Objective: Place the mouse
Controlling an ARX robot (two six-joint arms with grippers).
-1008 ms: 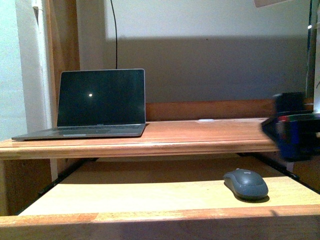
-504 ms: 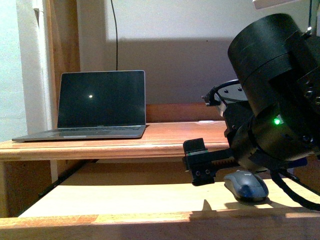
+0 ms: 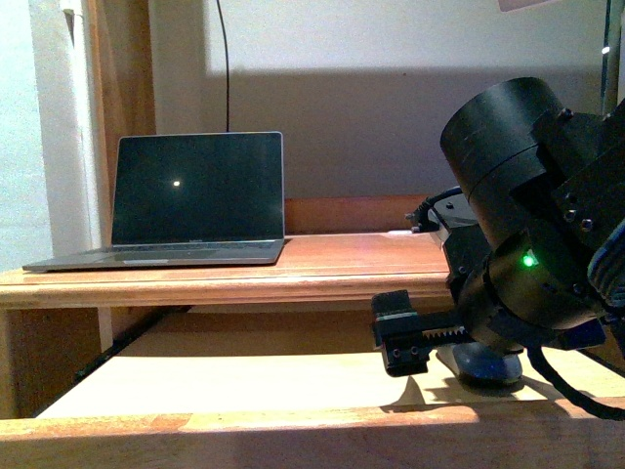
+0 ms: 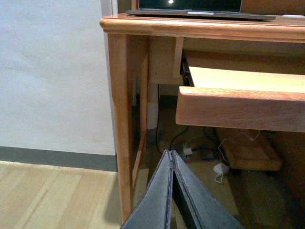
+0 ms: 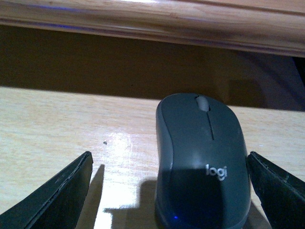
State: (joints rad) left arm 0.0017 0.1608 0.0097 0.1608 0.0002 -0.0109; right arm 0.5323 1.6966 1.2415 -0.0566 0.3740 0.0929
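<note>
The dark grey mouse [image 5: 202,157] lies on the light wooden pull-out shelf [image 3: 244,381], at its right end. In the front view my right arm covers the top part of the mouse [image 3: 488,367]. My right gripper [image 5: 169,155] is open and straddles the mouse, one finger on each side, with a wider gap on one side. Neither pad touches it. One black finger [image 3: 398,332] juts out left of the arm. My left gripper [image 4: 170,153] is shut on nothing and hangs low beside the desk, above the floor.
An open laptop [image 3: 195,195] with a dark screen stands on the upper desk top [image 3: 322,269], at the left. The desk top's edge overhangs just behind the mouse. A desk leg [image 4: 125,119] and floor cables [image 4: 209,148] are near my left gripper.
My right arm has swung in from the right edge and dropped to the shelf, so its open fingers now flank the mouse. The mouse has stayed in place.
</note>
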